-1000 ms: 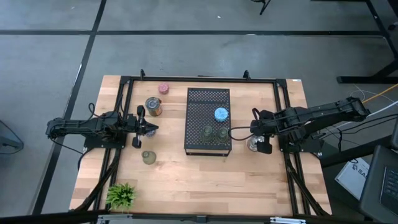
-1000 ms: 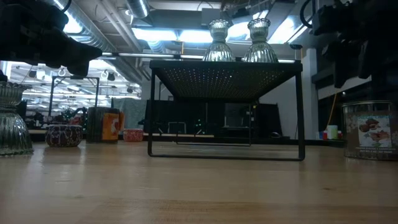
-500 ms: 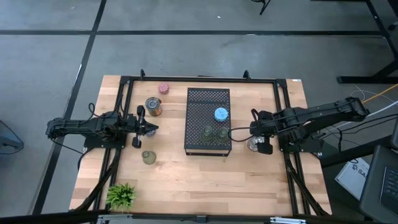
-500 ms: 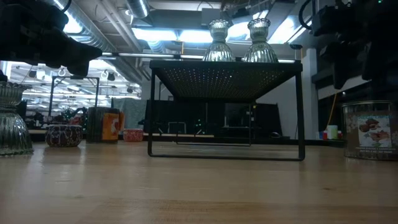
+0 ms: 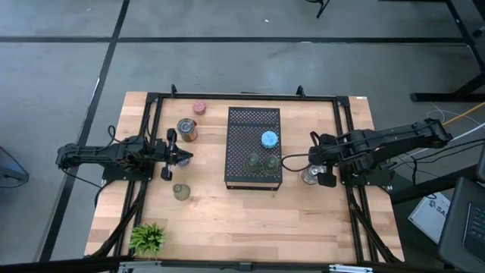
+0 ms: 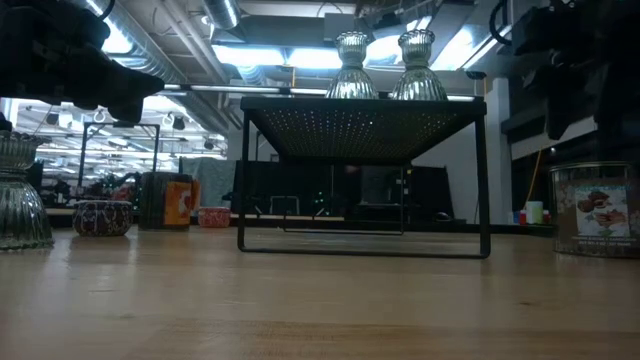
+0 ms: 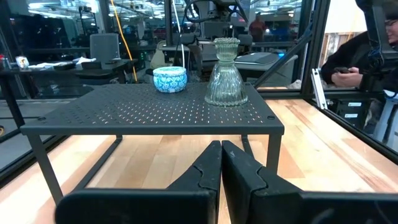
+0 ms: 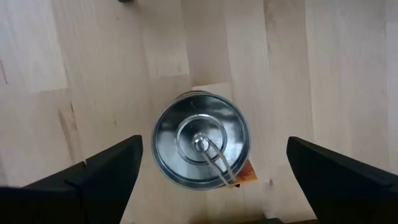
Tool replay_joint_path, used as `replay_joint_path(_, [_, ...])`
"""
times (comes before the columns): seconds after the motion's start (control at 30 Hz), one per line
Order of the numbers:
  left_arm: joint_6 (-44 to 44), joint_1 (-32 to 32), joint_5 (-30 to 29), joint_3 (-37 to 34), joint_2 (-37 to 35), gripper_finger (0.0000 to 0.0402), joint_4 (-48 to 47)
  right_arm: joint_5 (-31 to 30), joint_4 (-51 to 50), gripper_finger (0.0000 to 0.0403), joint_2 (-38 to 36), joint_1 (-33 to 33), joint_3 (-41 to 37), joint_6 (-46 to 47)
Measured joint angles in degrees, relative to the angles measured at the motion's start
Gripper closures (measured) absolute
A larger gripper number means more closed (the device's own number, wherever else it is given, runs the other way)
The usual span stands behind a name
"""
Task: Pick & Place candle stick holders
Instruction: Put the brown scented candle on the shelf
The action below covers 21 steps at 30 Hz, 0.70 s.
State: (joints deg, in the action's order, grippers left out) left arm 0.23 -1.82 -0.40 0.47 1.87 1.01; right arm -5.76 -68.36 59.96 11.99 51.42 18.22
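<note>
Black perforated metal, the raised tray [image 5: 254,125], already carries a blue patterned lidded jar [image 5: 269,139] and two clear ribbed glass candle stick holders [image 5: 253,160] [image 5: 270,161] standing just beside each other near its front edge. I judge the job to be more than half done. Still down on the wooden table [image 5: 227,205] are a small pink cup [image 5: 199,108] near the far edge, a printed tin beside it, a clear ribbed glass candle stick holder nearer the small green plant [image 5: 148,237], and the round silvery metal canister [image 8: 200,148] on my right side.

My right gripper [image 5: 321,159] hangs straight above that silvery canister with its fingers [image 8: 106,168] spread wide on either side. They touch nothing; the canister sits on the wood between them, seen from above in the right wrist view. I reckon the next step is to move the glass holder on the left onto the tray.

My left gripper [image 5: 179,155] waits left of the tray, pressed fully together and empty, pointing at the tray.
</note>
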Motion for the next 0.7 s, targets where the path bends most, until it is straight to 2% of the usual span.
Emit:
replay_joint_path(0.27, [0.0, 0.0, 0.0, 0.0, 0.0, 0.0395, 0.0, -0.1, 1.3, 0.0003, -0.1, 0.2, -4.3, 0.9])
replay_joint_path(0.7, [0.0, 0.0, 0.0, 0.0, 0.0, 0.0395, 0.0, -2.0, 2.2, 0.0003, -2.0, 0.6, -4.5, 0.8])
